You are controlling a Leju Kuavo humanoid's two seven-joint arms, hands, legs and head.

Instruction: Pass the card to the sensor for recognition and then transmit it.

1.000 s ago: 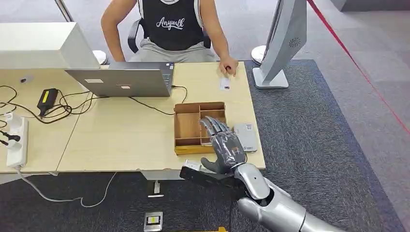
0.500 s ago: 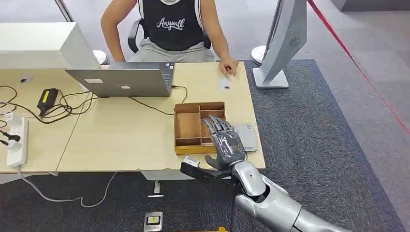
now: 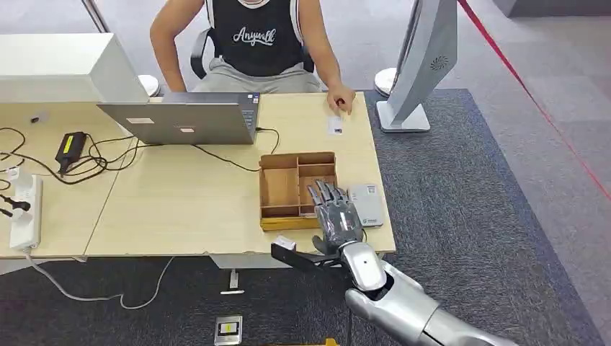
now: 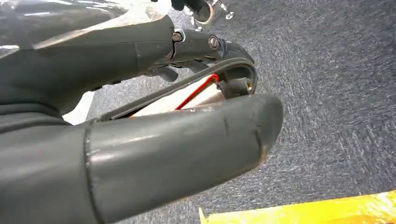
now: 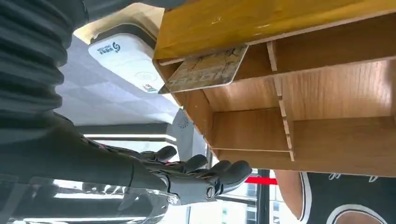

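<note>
Low centre of the head view, the right robot hand (image 3: 337, 218) hovers empty, fingers spread, beside the wooden tray (image 3: 277, 189) whose near compartment props the card (image 5: 205, 69) up for pinching, the sensor (image 3: 366, 204) alongside.

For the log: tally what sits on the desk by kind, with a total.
Laptop: 1
Wooden divided tray: 1
Card reader: 1
Cards: 2, one in the tray, one by the person's hand
Power adapter: 1
Power strip: 1
White box: 1
Total: 8

Left hand (image 4: 154, 121) above grey carpet (image 4: 327, 93), yellow strip (image 4: 299, 214).
</note>
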